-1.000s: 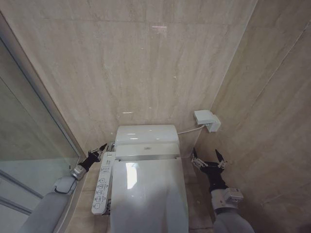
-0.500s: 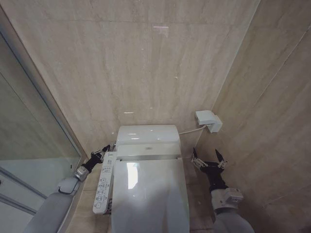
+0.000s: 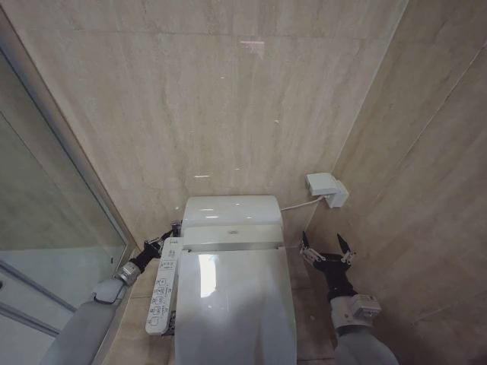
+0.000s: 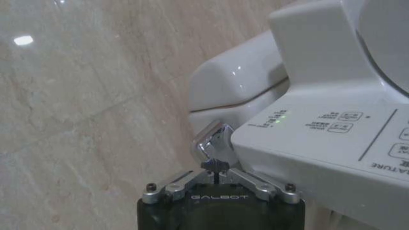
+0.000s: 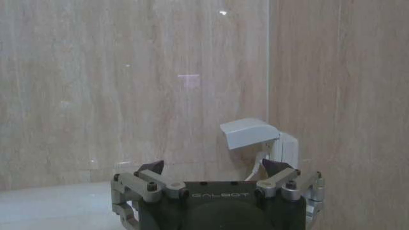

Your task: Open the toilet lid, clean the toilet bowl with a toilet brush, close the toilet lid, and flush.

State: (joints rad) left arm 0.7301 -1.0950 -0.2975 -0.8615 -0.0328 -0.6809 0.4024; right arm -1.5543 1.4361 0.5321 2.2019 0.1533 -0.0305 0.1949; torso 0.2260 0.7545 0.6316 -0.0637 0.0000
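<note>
Lid [image 3: 232,304] is down on the bowl [image 3: 228,217], so flushing is what's left. Left hand [image 3: 163,242], pressed together, sits at the chrome flush lever [image 4: 214,143] behind the panel [image 3: 161,293]. I'd push square on the lever, clear of the panel. Right hand [image 3: 327,250] hangs spread by the wall.
</note>
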